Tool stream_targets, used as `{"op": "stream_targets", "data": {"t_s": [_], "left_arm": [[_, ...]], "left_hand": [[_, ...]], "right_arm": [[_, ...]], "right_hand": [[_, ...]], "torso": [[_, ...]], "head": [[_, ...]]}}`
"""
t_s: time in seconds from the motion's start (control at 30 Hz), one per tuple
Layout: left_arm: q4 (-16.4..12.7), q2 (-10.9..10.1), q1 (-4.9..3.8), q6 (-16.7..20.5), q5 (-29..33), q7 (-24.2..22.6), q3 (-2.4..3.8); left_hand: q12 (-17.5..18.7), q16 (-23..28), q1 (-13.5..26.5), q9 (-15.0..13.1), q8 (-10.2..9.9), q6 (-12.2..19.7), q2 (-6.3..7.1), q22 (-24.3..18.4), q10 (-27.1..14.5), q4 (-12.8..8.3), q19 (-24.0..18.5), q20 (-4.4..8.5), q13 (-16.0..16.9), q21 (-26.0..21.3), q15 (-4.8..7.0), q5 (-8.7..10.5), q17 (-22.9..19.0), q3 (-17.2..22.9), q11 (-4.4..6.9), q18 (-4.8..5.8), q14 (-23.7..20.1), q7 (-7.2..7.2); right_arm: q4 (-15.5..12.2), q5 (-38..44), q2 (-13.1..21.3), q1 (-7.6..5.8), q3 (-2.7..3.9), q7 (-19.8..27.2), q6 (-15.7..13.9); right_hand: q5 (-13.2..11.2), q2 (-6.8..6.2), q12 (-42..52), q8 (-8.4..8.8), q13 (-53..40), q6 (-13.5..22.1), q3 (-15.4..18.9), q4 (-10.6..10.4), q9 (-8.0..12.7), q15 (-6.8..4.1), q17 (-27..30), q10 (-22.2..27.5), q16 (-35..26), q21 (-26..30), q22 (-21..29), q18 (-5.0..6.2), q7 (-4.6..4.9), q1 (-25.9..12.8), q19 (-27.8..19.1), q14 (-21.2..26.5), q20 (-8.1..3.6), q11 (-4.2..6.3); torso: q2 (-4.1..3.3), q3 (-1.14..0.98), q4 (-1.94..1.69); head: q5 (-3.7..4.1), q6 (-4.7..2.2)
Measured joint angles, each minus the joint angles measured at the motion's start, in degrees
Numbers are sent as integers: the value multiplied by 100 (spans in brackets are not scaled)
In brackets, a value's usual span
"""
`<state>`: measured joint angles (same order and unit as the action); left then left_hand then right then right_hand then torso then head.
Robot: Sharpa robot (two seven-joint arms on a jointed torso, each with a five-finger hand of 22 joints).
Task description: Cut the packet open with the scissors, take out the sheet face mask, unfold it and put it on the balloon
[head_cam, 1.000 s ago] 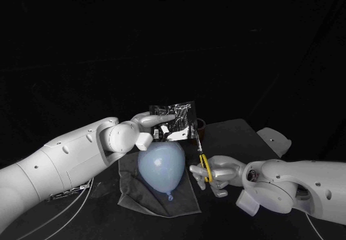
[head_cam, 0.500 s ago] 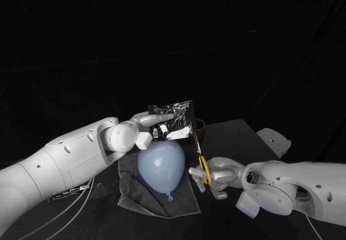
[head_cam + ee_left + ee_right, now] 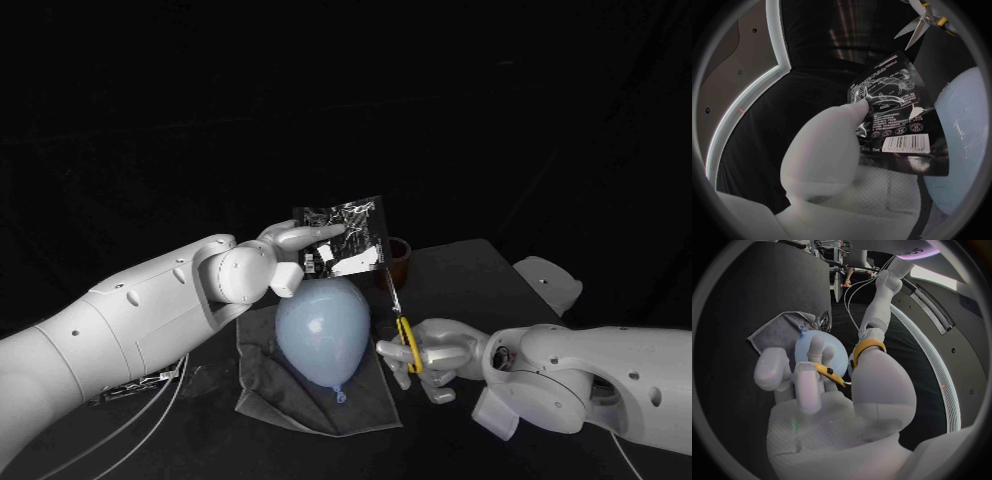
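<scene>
Left hand [image 3: 274,262] pinches the dark packet [image 3: 346,235] by one side and holds it upright above the pale blue balloon [image 3: 323,325], its free edge turned toward the other arm; right hand [image 3: 426,350], fingers closed through the yellow loops, holds the scissors [image 3: 400,305], their long axis running up and away from it to the packet's lower corner. In the left wrist view the blades stand parted just beside the packet's edge, not plainly around it; the cut appears to hinge on sliding them forward along that line.
</scene>
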<state>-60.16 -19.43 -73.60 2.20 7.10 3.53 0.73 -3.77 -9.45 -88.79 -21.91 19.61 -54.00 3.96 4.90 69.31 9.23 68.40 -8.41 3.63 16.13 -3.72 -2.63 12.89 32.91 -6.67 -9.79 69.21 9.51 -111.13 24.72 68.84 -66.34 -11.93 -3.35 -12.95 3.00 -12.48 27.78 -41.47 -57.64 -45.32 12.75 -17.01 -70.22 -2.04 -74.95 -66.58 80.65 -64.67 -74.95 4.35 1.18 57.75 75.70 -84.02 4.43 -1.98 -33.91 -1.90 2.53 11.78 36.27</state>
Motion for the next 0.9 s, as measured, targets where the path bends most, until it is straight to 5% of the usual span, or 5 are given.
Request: {"op": "stream_targets", "data": {"t_s": [0.57,0.9], "left_arm": [[-166,-90,0,-35,9,15,1],[-202,-112,0,-129,9,32,0]], "left_hand": [[0,0,22,-2,-7,9,22,0,0,-24,-1,-1,0,0,-2,0,-2,23,0,-1,-2,-9],[0,0,28,-59,1,10,28,-5,0,-24,-1,-1,0,0,10,0,5,23,0,-2,11,-10]], "right_arm": [[-16,77,34,-4,3,-23,11],[-54,156,83,-160,18,-18,8]], "right_hand": [[0,142,-1,-24,12,32,-87,-7,58,0,4,0,0,0,5,-4,26,38,0,0,0,0],[0,142,12,-50,15,59,-87,-7,68,0,-1,0,-20,0,2,-5,52,38,0,0,0,0]], "torso": [[2,-6,5],[1,-7,5]], "head": [[-5,31],[18,21]]}}
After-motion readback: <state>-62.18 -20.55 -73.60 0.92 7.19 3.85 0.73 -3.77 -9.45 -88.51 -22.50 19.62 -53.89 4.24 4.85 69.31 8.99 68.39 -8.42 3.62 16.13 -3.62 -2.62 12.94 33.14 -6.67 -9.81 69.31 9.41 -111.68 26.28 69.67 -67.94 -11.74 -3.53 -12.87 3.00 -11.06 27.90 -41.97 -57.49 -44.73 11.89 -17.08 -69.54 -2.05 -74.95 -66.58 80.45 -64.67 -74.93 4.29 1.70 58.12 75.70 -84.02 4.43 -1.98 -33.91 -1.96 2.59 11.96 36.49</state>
